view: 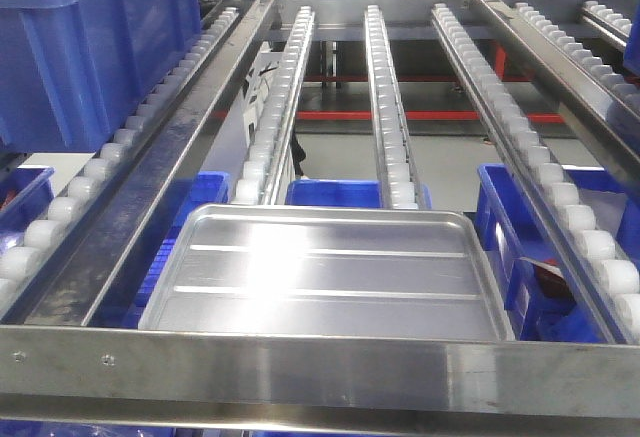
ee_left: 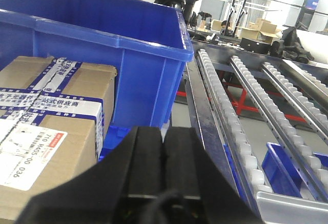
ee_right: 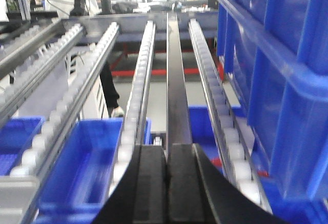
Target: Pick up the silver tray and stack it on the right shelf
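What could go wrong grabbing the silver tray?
The silver tray has a low rim right behind the front bar, so fingers may slip. It seems to rest on two roller rails; tilted, it could drop toward the blue bins below. Left gripper and right gripper look shut; both must open first.

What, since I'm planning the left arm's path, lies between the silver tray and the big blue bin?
Front view: a white roller rail and a dark steel guide bar run between the silver tray and the blue bin.
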You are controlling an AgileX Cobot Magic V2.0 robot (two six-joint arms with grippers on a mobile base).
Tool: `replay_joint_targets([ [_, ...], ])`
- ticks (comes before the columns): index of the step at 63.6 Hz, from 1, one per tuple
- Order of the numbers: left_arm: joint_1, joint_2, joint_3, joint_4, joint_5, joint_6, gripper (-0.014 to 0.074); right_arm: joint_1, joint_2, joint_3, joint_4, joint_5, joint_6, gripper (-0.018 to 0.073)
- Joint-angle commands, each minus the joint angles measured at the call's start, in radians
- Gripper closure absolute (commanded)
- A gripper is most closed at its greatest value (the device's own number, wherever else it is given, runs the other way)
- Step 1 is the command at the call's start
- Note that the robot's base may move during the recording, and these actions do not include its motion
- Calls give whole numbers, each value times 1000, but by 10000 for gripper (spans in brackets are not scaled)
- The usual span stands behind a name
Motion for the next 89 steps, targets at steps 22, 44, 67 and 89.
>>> replay_joint_targets([
  [22, -7, 195, -513, 40, 421, 2, 697, 21, 148, -415, -3, 79, -6, 500],
  [44, -20, 594, -753, -82, 548, 172, 685, 230, 461, -611, -3, 253, -6, 281],
  [67, -167, 842, -920, -271, 734, 367, 393, 564, 733, -702, 0, 293, -6, 118],
  [89, -512, 1116, -1028, -366, 721, 417, 260, 657, 959, -740, 129, 277, -6, 120],
])
